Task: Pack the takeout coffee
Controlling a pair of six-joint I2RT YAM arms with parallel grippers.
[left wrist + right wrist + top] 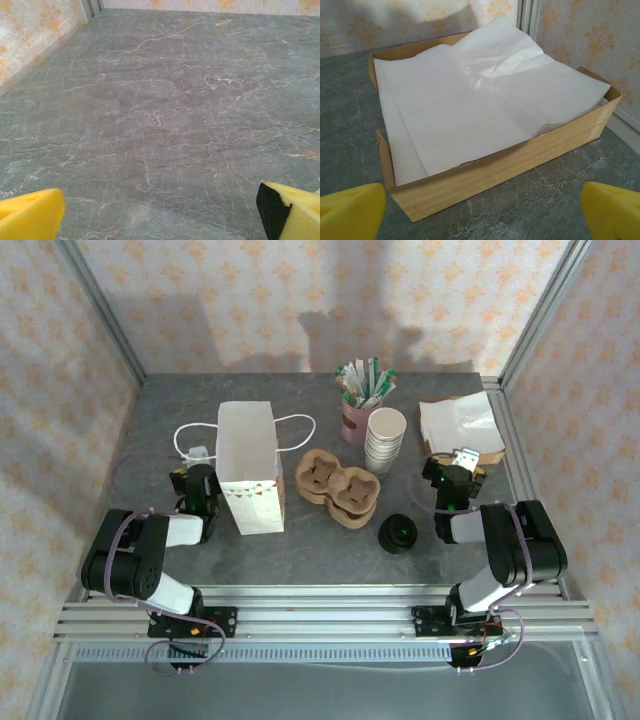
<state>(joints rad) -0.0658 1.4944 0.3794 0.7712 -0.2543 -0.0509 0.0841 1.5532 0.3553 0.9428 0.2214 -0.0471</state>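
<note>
Left gripper hangs with its yellow fingers spread wide over the bare grey table, holding nothing. The right gripper is just as wide and empty, facing a cardboard box of white paper. Print on the box's side is too faint to read. A low stack of black lids stands near the right arm, close to the pulp cup carrier; from above, its round black top is what shows.
</note>
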